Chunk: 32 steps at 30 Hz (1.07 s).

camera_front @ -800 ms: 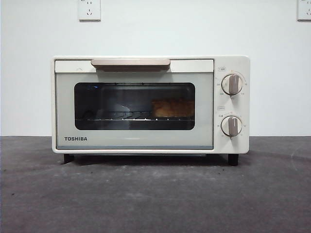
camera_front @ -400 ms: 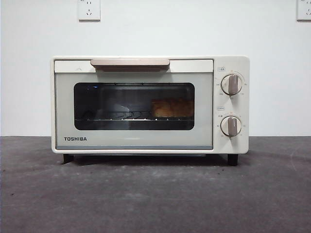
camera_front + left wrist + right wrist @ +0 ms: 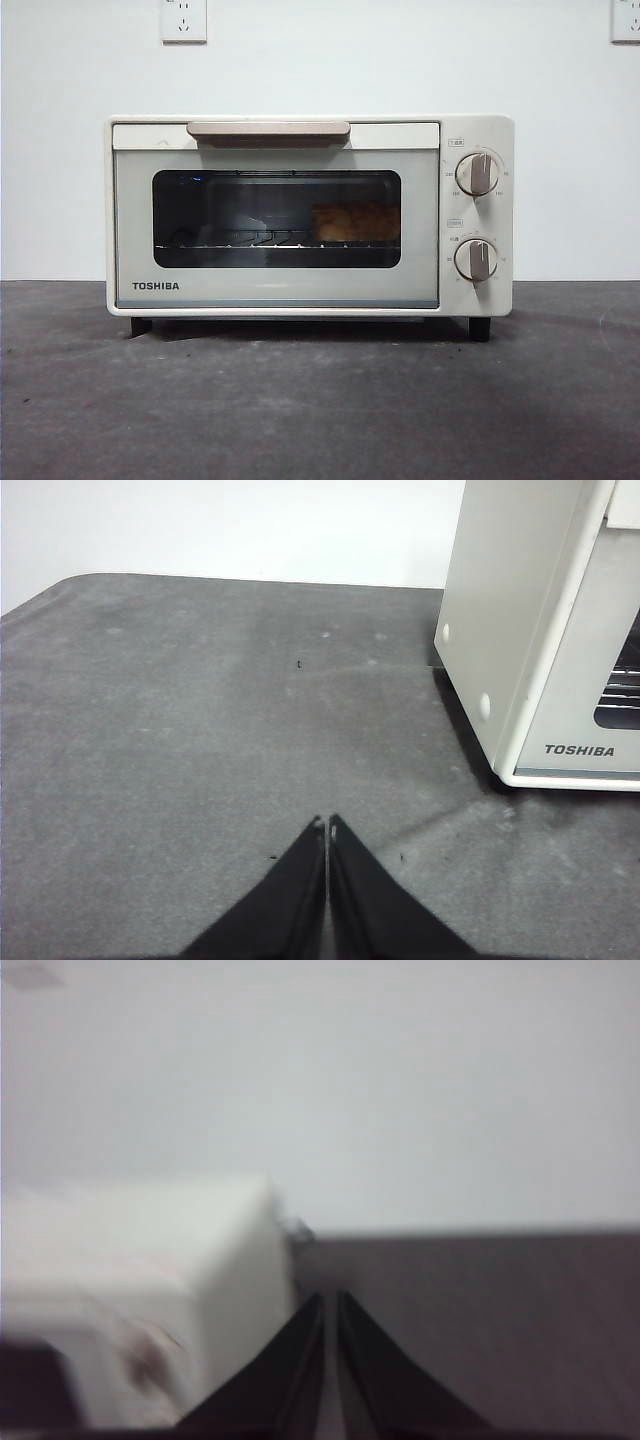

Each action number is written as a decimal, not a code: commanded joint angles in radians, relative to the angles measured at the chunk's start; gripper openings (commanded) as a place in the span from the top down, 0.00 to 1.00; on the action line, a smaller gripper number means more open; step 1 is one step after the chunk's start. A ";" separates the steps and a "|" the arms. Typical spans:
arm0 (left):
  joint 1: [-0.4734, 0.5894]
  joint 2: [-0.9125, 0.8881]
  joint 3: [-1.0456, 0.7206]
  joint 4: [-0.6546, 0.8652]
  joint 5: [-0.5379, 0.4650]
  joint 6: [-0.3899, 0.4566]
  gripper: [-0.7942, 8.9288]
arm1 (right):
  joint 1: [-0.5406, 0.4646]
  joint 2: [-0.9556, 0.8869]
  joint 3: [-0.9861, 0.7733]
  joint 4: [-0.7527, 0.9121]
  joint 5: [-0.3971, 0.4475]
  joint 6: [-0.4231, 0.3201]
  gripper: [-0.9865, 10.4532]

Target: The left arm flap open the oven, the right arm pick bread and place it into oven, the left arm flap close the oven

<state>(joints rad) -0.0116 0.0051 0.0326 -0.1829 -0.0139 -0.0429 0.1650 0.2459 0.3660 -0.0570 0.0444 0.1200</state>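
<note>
Nearest to where I stand is the bare front stretch of the dark grey table [image 3: 320, 410], with nothing lying on it. Farther back, toward the table's rear edge, sits the oven [image 3: 310, 215], its door shut flush under the beige handle [image 3: 268, 130] and the two knobs [image 3: 477, 173] on its right panel. Through the dark window the bread [image 3: 355, 222] rests on the wire rack [image 3: 240, 240], at the right end of the chamber. Neither arm shows from the front. The left gripper [image 3: 327, 825] hangs over open table beside the oven's left side wall, well apart from it, jaws pressed together and holding nothing. The right gripper [image 3: 330, 1300] is by the oven's other side, its picture blurred, jaws clenched shut and likewise empty. Behind everything is the white wall with its sockets [image 3: 184, 20]. To my eye every step looks done: bread inside, door closed. What remains, I would judge, is only for both arms to keep clear of the oven and settle at rest without nudging it.
</note>
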 commanded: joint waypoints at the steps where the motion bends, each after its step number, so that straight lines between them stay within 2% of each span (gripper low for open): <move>1: -0.002 -0.002 -0.021 -0.005 -0.005 0.000 0.91 | -0.059 -0.031 -0.099 0.011 -0.003 -0.025 0.90; 6: -0.002 -0.002 -0.021 -0.005 -0.005 0.000 0.91 | -0.142 -0.085 -0.236 0.011 -0.003 -0.058 0.90; 13: -0.002 -0.002 -0.021 -0.005 -0.005 0.000 0.91 | -0.217 -0.176 -0.346 0.011 -0.004 -0.058 0.90; 17: -0.002 -0.002 -0.021 -0.005 -0.005 0.000 0.91 | -0.231 -0.241 -0.356 -0.129 -0.007 -0.063 0.90; 21: -0.002 -0.002 -0.021 -0.005 -0.005 0.000 0.91 | -0.233 -0.242 -0.356 -0.123 -0.052 -0.095 0.90; 32: -0.002 -0.002 -0.021 -0.004 -0.005 0.000 0.91 | -0.233 -0.242 -0.356 -0.121 -0.050 -0.102 0.90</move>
<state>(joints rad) -0.0116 0.0051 0.0326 -0.1829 -0.0189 -0.0433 -0.0666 0.0044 0.0170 -0.1707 -0.0048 0.0288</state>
